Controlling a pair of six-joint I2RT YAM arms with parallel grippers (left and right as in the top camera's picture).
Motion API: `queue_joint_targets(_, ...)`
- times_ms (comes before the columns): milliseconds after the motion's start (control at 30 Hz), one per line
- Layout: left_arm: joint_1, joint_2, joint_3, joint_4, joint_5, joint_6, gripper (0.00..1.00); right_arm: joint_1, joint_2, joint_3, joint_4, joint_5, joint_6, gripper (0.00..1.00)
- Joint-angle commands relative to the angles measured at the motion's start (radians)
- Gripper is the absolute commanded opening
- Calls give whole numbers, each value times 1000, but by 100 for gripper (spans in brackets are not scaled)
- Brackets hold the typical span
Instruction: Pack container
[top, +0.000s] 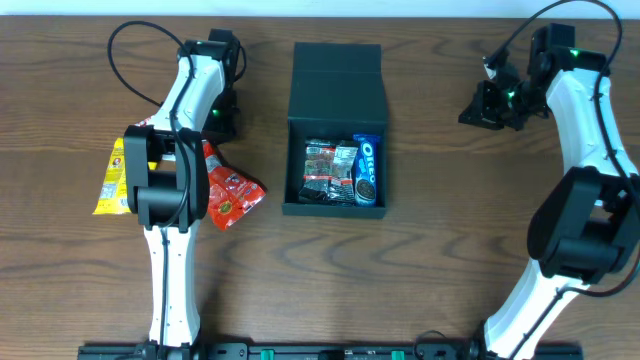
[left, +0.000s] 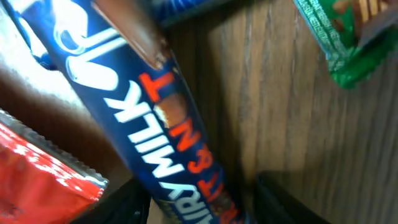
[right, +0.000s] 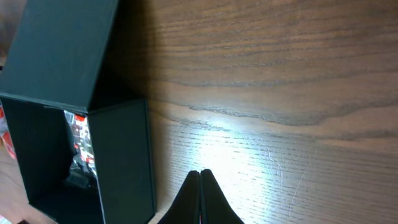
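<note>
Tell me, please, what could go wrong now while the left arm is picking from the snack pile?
1. The blue chocolate bar lies slanted between the fingers of the left gripper; a grip there may twist it or let it slip.
2. The red packet sits close to one finger and could be dragged along.
3. The container already holds an Oreo packet and other packets, so the long bar may catch on its wall.

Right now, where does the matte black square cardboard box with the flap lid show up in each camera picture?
Overhead: matte black cardboard box at centre, lid open toward the top.
Left wrist: not in it.
Right wrist: left side, lid uppermost.
Shared landmark: brown wooden table, in all three.
</note>
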Motion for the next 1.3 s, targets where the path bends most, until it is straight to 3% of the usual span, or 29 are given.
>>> queue_joint_targets(0,6,23,-7,-7,13,7,54,-2,-4,20,-4,-8,3,1)
queue_joint_targets(167,7,23,-7,-6,12,51,44,-2,-4,20,-5,-8,3,1)
queue_joint_targets(333,9,22,-7,-6,5,129,41,-2,-4,20,-5,-8,3,2)
queue_joint_targets(533,9,18,-6,-8,-11,269,26,-2,-4,20,-3,-8,3,2)
queue_joint_targets(667,9,3,12,-67,-11,295,16,-2,-4,20,-4,-8,3,1)
queue_joint_targets(900,3,-85,136,-218,-29,442,11,-2,-4,20,-2,-8,3,1)
queue_joint_targets(1033,-20,-157,178,-215,-45,549,6,-2,-4,20,2,-8,3,2)
queue_joint_targets(1267,-126,-262,187,-182,-43,753,6,-10,-4,20,8,-8,3,1)
